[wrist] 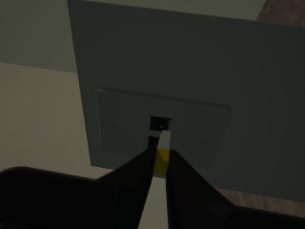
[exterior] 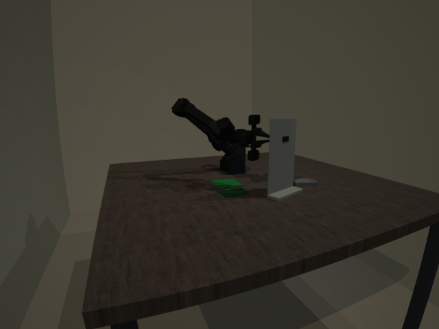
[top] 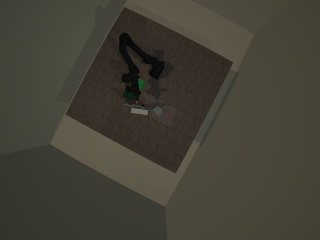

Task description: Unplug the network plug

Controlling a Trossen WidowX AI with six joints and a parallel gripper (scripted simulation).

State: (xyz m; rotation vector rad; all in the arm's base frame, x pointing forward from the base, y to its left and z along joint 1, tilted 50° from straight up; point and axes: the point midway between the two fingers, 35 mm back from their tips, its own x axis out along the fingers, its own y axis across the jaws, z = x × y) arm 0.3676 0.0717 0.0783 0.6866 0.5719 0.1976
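Observation:
My gripper (top: 136, 100) (exterior: 269, 138) (wrist: 162, 154) is shut on the network plug (wrist: 162, 159), whose yellow part shows between the fingertips and whose pale thin tab points toward the panel. The upright grey panel (exterior: 280, 159) (wrist: 191, 57) stands just ahead of the fingers. Its dark socket opening (wrist: 159, 122) shows beyond the plug, which appears to be out of it; the exact gap is hard to judge. A bright green patch (top: 140, 82) (exterior: 226, 183) and a darker green patch (top: 127, 96) (exterior: 234, 192) lie on the table below the gripper. I cannot tell which is the marked square.
The panel stands on a pale foot (top: 139, 111) (exterior: 285, 193). A raised plate (wrist: 129, 110) surrounds the socket. A small grey box (top: 158, 110) (exterior: 306, 181) lies on the table beside the panel. The arm's dark base (top: 157, 71) (exterior: 234, 164) stands behind the green patches.

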